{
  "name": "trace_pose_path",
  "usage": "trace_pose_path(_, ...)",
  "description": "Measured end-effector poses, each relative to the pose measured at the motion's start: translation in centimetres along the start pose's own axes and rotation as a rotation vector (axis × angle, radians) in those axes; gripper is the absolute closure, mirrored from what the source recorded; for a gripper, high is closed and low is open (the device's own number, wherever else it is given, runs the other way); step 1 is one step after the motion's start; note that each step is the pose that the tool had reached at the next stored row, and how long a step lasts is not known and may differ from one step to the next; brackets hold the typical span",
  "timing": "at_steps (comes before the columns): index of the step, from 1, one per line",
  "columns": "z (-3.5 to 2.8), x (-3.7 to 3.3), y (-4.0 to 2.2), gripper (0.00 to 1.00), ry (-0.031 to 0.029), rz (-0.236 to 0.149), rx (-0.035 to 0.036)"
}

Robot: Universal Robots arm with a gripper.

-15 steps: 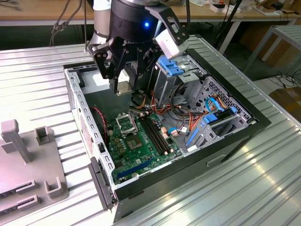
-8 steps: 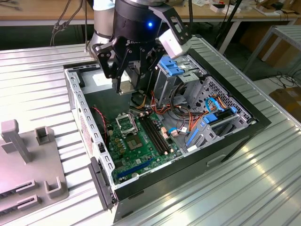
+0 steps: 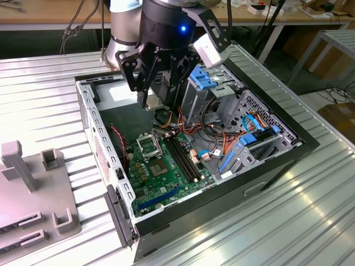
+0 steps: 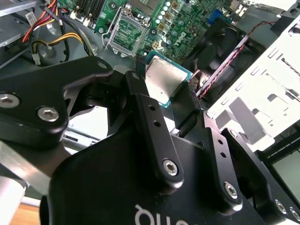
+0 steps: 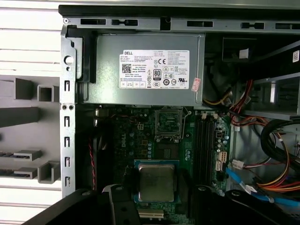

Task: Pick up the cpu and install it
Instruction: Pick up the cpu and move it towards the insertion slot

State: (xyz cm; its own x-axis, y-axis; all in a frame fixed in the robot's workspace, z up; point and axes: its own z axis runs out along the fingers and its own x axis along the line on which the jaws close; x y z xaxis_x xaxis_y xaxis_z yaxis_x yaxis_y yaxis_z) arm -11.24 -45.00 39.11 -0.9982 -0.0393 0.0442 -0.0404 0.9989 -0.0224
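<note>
Claw clamped on the cpu, held in the air over the open computer case.

In both wrist views the black fingers press on two opposite edges of the cpu, whose silver-grey metal top and thin green rim face the cameras. Below it lies the green motherboard; the silver-framed socket sits on the board apart from the chip, between it and the grey power supply at the far end of the case. In the exterior view the claw hangs above the far part of the case, and the long black memory slots run just beside the socket on the exterior view's right. The case lies on its side on a ribbed metal worktop, with a grey fixture block well apart on the exterior view's left.
</note>
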Motion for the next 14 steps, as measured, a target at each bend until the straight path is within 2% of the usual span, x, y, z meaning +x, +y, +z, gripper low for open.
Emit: trace_pose_path(14, -0.06, -1.33, -0.06, 0.53, 0.0, 0.0, 0.0)
